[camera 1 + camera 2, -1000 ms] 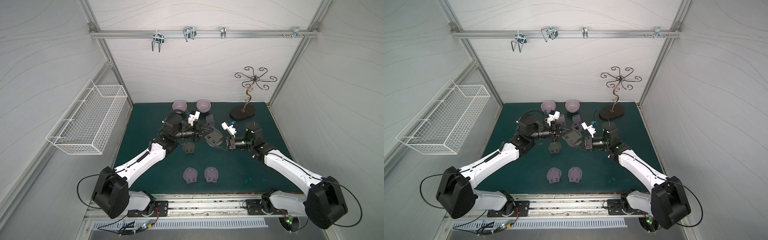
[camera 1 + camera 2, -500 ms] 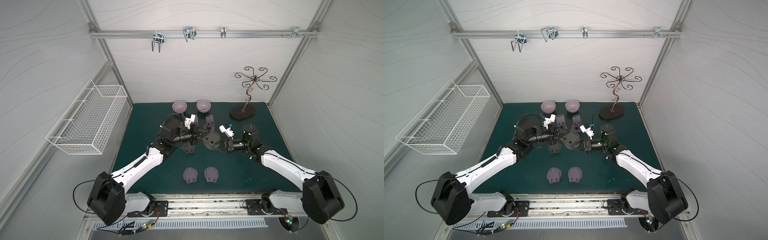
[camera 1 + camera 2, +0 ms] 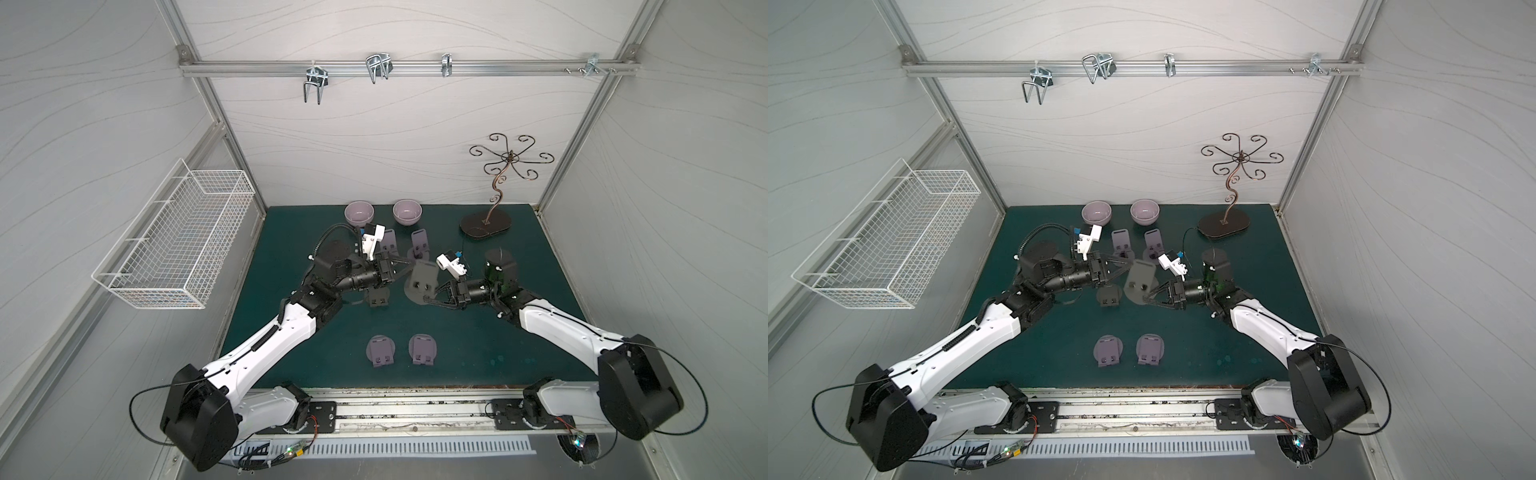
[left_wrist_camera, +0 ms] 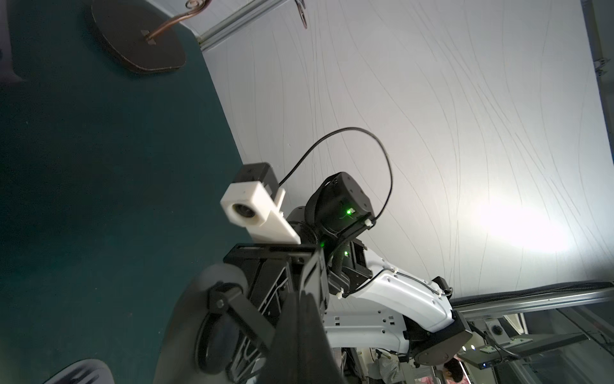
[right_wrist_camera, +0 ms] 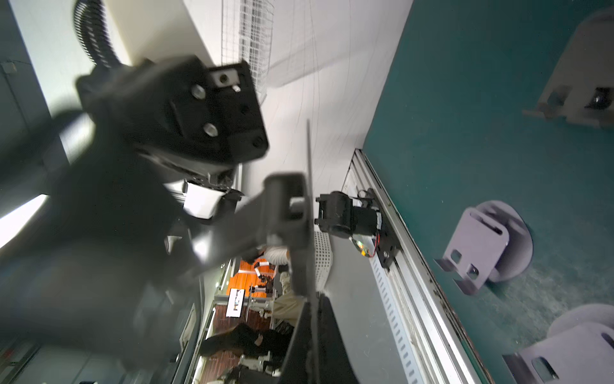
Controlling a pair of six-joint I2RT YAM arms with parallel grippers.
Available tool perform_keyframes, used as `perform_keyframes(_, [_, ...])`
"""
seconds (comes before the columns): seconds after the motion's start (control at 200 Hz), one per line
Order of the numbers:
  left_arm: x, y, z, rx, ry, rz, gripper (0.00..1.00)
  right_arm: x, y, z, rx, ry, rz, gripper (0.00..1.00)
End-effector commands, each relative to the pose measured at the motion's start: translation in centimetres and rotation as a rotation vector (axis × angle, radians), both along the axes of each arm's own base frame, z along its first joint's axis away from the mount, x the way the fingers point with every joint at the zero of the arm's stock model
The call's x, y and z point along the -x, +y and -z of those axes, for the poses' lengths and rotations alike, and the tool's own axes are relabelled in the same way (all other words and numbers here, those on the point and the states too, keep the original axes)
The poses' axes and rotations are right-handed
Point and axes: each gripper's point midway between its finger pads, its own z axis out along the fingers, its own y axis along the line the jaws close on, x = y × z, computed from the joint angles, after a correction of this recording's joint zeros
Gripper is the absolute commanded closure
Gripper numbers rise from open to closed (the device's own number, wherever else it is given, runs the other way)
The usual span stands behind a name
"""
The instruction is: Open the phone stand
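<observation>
While two folded lilac plastic phone stands lie at the near edge of the dark green mat, the dark grey plastic phone stand hangs above the mat's middle. The right gripper pinches one edge of it and the left gripper pinches the opposite edge, both with fingers pressed tight. Two lilac ceramic bowls sit at the mat's far edge.

Both arms reach in from the near edge and meet over the middle, the left arm from the left and the right arm from the right. Their wrists are turned so the grippers lie about level, pointing at each other. The left gripper, slightly farther back, and the right gripper are each pinched tight on opposite edges of the phone stand.
</observation>
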Motion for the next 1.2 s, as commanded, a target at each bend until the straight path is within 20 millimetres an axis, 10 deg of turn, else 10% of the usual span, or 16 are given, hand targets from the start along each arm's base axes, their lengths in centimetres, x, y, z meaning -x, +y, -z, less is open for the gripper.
perform_keyframes(0.0, [7.2,5.6,-20.3,0.283,-0.733,-0.129,1.0,2.5,-1.6,6.0,0.159,0.392,-0.009,1.0])
perform_keyframes(0.185, [8.3,4.9,-20.2,0.168,-0.762,-0.106,1.0,1.9,-1.4,4.6,0.125,0.354,-0.026,1.0])
perform_keyframes(0.335, [6.7,2.7,-15.8,0.026,-0.54,0.0,1.0,1.6,-1.7,0.7,0.087,0.172,-0.021,1.0])
perform_keyframes(0.435, [6.0,1.4,-12.0,-0.052,-0.38,0.085,0.58,2.0,-1.7,-2.4,0.018,0.075,-0.049,1.0])
perform_keyframes(0.535, [5.4,0.6,-9.2,-0.097,-0.267,0.126,0.41,2.7,-1.9,-4.8,-0.022,-0.005,-0.073,1.0])
perform_keyframes(1.196, [6.2,-3.6,-1.4,-0.167,0.046,0.336,0.32,5.9,-1.4,-7.5,-0.074,-0.135,-0.162,1.0])
